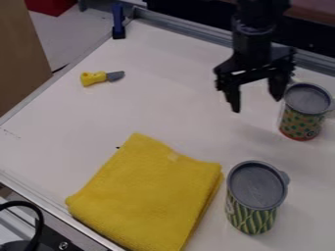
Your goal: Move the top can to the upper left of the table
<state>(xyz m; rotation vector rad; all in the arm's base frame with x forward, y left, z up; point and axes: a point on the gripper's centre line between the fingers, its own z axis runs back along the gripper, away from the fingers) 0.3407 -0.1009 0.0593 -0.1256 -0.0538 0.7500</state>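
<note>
**Gripper (pixel 256 100) is hanging spread beside the top can (pixel 302 121), at the right of a white table (pixel 170 83)**

The black arm (pixel 252 37) is coming in from the top edge of the view, right of centre, and the gripper is pointing down with its two fingers standing well apart. The top can is standing upright near the right edge of the view, in front of the table's back rail (pixel 190 30). It is wearing a grey lid, a green patterned side and a red band at its foot. One finger is hanging close by the lid's left side; whether they are touching, I cannot tell.

Left of the gripper, a broad stretch of white surface is running across to a yellow-handled toy knife (pixel 101 77), which is lying at the upper left, near the slanting left edge. Behind the knife, a blue clamp (pixel 118 20) is sitting at the far left corner.

Toward the front, a folded yellow cloth (pixel 147 196) is covering much of the table, its left corner lying near the front rail (pixel 49 208). Just right of the cloth, a second can (pixel 252 215) is standing upright under a grey lid. A band of white surface is separating the two cans, and another is lying between the cloth and the knife.
</note>
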